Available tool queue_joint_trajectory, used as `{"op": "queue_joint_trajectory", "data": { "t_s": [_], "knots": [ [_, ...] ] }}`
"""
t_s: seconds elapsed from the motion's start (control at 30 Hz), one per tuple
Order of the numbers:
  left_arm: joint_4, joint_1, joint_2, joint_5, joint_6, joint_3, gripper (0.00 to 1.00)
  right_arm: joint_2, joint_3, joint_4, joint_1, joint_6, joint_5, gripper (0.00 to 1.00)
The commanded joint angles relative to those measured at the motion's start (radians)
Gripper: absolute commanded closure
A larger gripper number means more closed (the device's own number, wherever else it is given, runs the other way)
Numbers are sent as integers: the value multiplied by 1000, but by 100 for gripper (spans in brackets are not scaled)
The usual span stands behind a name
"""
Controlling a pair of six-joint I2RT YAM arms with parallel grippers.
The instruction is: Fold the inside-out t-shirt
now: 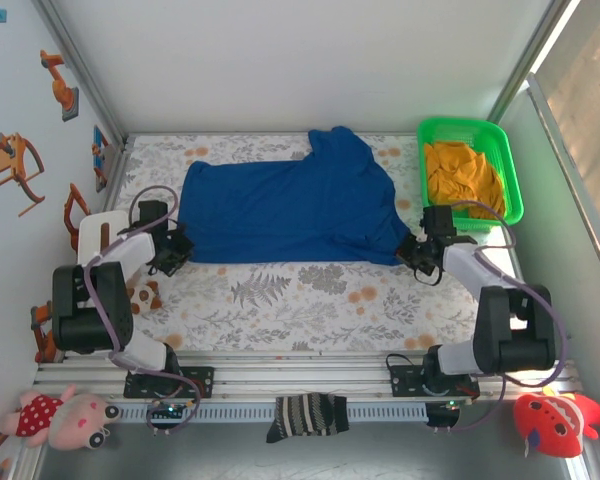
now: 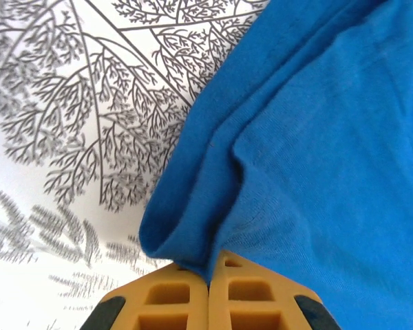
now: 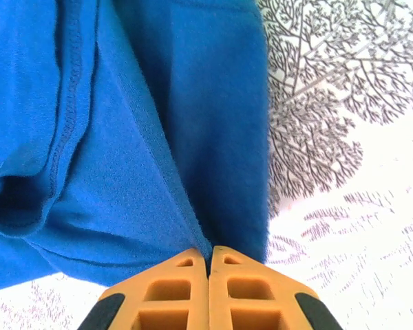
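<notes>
1. The fold looks partly done. The inside-out t-shirt [image 1: 290,205] lies folded in half lengthwise, with doubled-over cloth to be seen.
2. The left gripper [image 2: 208,275] has its fingers pressed together on the shirt's near-left corner, a rolled lip of cloth pinched between them.
3. The right gripper [image 3: 210,258] is likewise closed, nipping the near-right corner beside a stitched seam.
4. As a judgement, only the lengthwise fold is done; further folds remain.
5. The shirt is royal blue, soft and gently wrinkled, with one sleeve pointing far. It lies across the far-middle of the fern-printed table cover [image 1: 280,295], just left of the green basket [image 1: 510,170].
</notes>
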Motion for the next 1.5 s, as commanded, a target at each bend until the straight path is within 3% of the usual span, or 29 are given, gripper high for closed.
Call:
{"op": "queue_joint_trajectory", "data": {
  "t_s": [0.0,0.37,0.43,0.47,0.5,0.57,0.67,0.8,0.93,1.37,1.47],
  "knots": [
    [-59,5,-107,-5,-10,-45,100,-63,-42,-97,7,4,33,100],
    [-166,4,-425,-25,-119,-263,100,-317,-150,-284,7,24,26,100],
    [-191,7,-489,-34,-128,-294,100,-349,-149,-316,7,22,46,82],
    [-207,9,-518,-40,-128,-300,87,-368,-141,-331,7,17,57,74],
    [-220,9,-539,-48,-123,-300,63,-387,-130,-341,7,11,62,70],
    [-250,11,-563,-64,-111,-289,30,-407,-98,-350,15,-8,51,68],
    [-284,12,-576,-86,-72,-250,13,-372,-19,-364,73,-58,37,67],
    [-308,13,-578,-95,-23,-180,8,-237,94,-364,222,-119,61,66],
    [-327,12,-559,-90,11,-110,2,-115,144,-317,290,-134,64,64],
    [-299,13,-469,-48,25,-19,1,89,171,-221,363,-151,74,64],
    [-290,14,-462,-46,24,-20,1,119,183,-214,363,-159,76,71]
  ]
}}
